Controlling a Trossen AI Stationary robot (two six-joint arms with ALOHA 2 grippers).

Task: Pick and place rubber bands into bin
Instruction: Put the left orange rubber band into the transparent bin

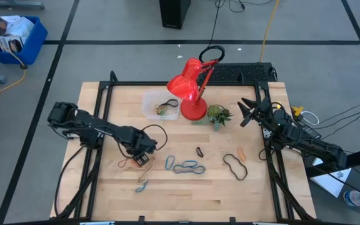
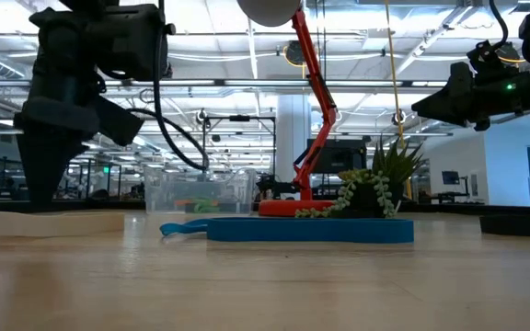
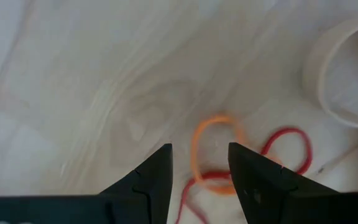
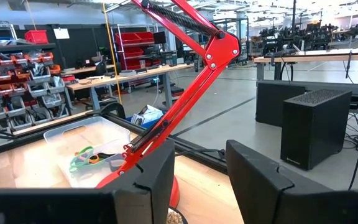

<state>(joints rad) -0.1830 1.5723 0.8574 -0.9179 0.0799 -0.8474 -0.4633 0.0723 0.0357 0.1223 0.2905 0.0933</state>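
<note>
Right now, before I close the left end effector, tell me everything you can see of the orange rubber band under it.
The orange rubber band is a thin, floppy loop lying flat on the wooden table as a narrow oval. It sits between the open fingers of the left end effector, neither visibly touching it. A red band crosses its near end, and a pale tan loop lies apart to one side. Nothing grips it yet.

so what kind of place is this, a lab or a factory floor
Most likely a robotics lab or workshop in an industrial hall. The right wrist view shows long workbenches and shelving with red parts bins; the low view shows a high ceiling of strip lights, and the wooden table stands on taped concrete floor.
</note>
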